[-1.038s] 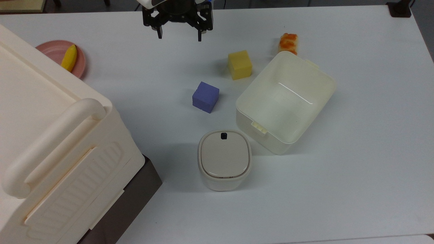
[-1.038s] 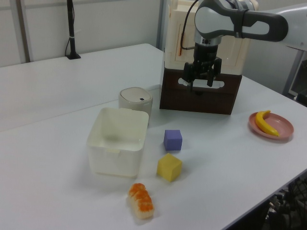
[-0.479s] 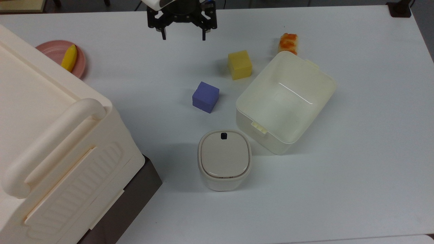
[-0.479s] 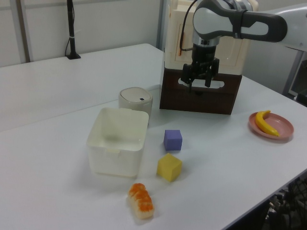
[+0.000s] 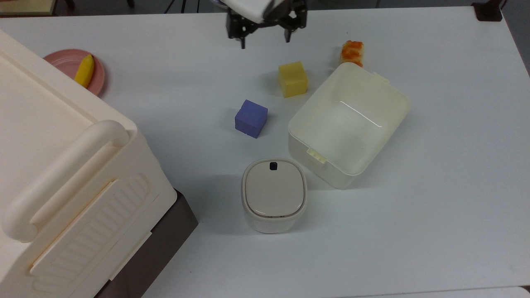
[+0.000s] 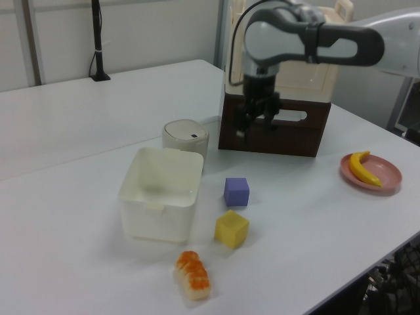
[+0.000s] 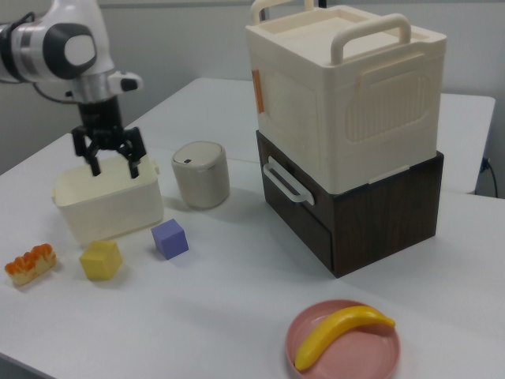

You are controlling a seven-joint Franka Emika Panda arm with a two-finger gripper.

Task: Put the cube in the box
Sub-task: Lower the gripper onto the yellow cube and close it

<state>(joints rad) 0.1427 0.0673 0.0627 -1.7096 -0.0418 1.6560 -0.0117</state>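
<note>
From the top view, we see the gripper (image 5: 264,41) spread wide and empty above the table, near the yellow cube (image 5: 293,79) and farther from the purple cube (image 5: 251,118); the box (image 5: 385,124) sits beside them. From the right view, we see both cubes before the box.

Purple cube (image 5: 251,118), yellow cube (image 5: 292,79), cream box (image 5: 385,124)

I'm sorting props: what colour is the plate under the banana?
Pink. The plate with the banana shows best in the right view.
</note>
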